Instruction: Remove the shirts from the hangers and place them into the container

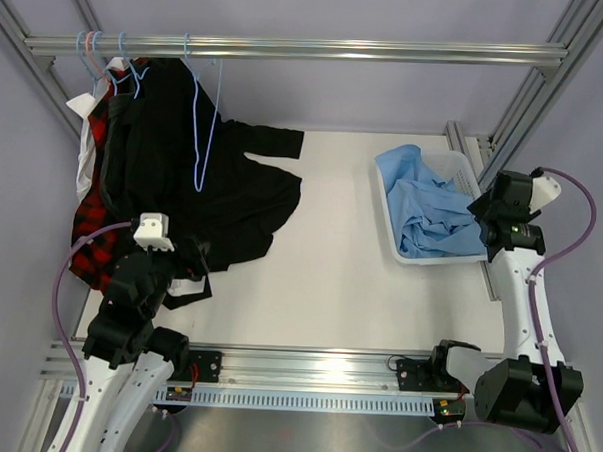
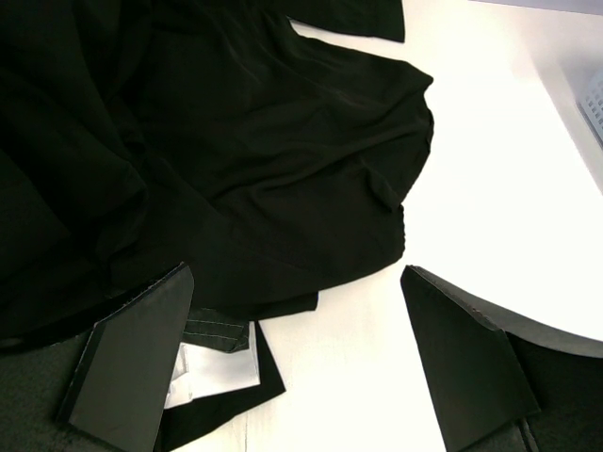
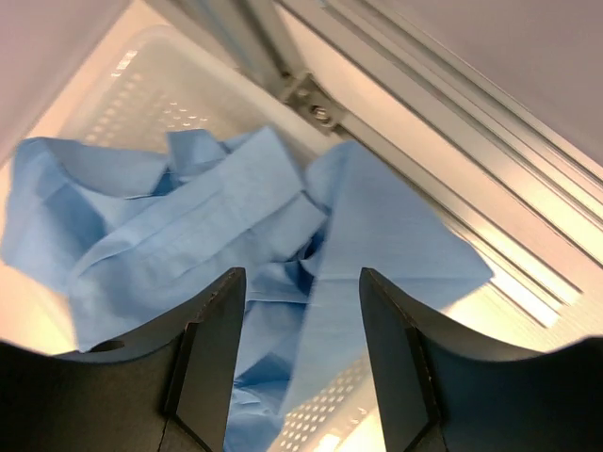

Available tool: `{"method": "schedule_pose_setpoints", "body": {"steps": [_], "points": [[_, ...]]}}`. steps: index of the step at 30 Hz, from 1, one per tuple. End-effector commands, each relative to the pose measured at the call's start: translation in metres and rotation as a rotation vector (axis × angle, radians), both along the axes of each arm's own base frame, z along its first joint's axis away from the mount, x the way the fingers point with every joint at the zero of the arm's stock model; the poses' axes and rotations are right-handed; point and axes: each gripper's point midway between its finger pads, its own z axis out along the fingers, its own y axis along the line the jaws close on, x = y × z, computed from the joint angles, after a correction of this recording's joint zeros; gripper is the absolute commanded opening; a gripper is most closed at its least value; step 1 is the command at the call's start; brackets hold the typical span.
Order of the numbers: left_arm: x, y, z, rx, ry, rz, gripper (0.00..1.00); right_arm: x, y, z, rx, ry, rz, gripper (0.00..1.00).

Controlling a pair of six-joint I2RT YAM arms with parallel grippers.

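Black shirt [image 2: 236, 141] crowds the spread left claw [image 2: 294, 282]; right claw [image 3: 300, 278], parted, overhangs blue shirt [image 3: 188, 217].

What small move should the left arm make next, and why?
Probably lower the left gripper and close on the hem of the black shirt: its jaws stand wide open astride that hem on the table, and the light blue shirt already lies in the container.

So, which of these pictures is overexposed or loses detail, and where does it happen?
Left wrist: the table is burnt out to plain white, and the black shirt shows almost no folds. Right wrist: the container glares at the bottom, while the light blue shirt is sharp. Top external: even light, no blur.
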Motion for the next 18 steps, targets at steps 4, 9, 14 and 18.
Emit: {"method": "schedule_pose_setpoints", "body": {"steps": [4, 9, 14, 18], "points": [[0.003, -0.004, 0.02, -0.03, -0.083, -0.014, 0.99, -0.003, -0.002, -0.065, 0.068, 0.142, -0.021, 0.61], [0.003, -0.004, 0.02, -0.03, -0.081, -0.014, 0.99, 0.025, 0.026, -0.097, 0.177, 0.182, 0.139, 0.58], [0.003, -0.004, 0.019, -0.029, -0.079, -0.012, 0.99, 0.049, 0.038, -0.137, 0.24, 0.253, 0.222, 0.57], [0.003, -0.004, 0.018, -0.026, -0.073, -0.011, 0.99, 0.058, 0.042, -0.169, 0.278, 0.325, 0.235, 0.57]]}}
